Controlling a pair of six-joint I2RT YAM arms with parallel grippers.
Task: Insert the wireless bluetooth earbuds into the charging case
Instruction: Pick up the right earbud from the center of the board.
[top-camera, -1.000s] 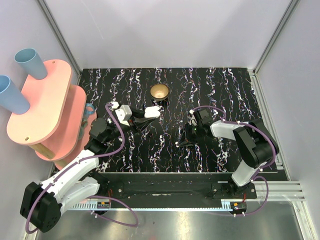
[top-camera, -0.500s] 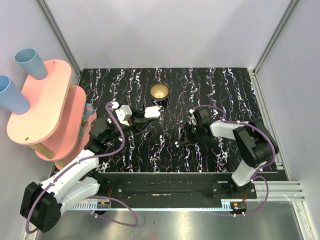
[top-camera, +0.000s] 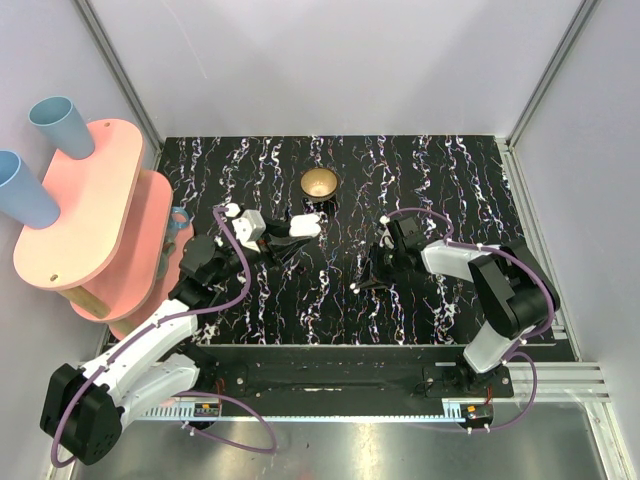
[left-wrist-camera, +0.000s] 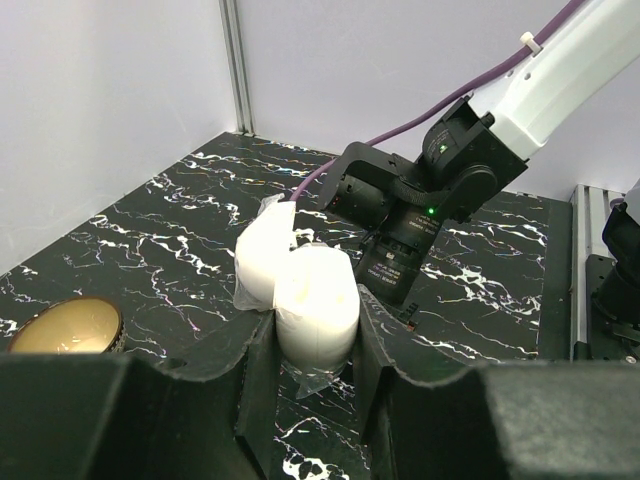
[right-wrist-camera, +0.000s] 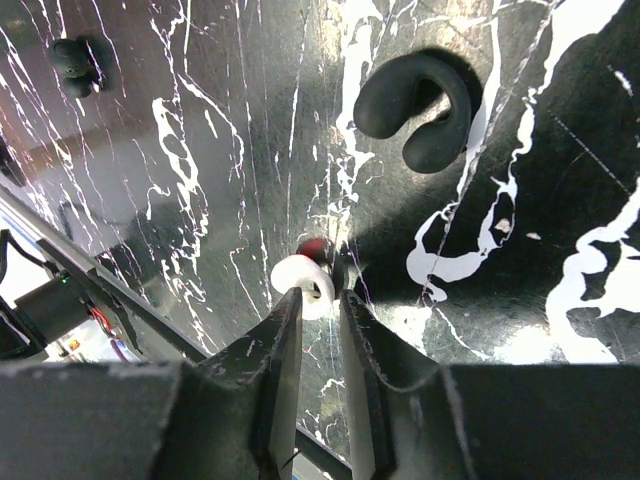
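Note:
The white charging case (left-wrist-camera: 312, 300) stands upright with its lid open between the fingers of my left gripper (left-wrist-camera: 315, 350), which is shut on it. In the top view the case (top-camera: 306, 224) is held just below the bowl. My right gripper (right-wrist-camera: 320, 298) points down at the tabletop with its jaws nearly together, not yet gripping one small white earbud (right-wrist-camera: 303, 285) with a red tip at the fingertips. That earbud shows as a white speck (top-camera: 353, 288) in the top view. The second earbud is not in view.
A brass bowl (top-camera: 319, 183) sits at the back centre and also shows in the left wrist view (left-wrist-camera: 65, 325). A black C-shaped piece (right-wrist-camera: 420, 110) lies on the marbled table beyond the right fingertips. A pink shelf (top-camera: 80, 215) with blue cups (top-camera: 55, 125) stands at the left.
The right wrist has shifted slightly above the earbud, which stays at the same spot. The left arm and the case have not moved.

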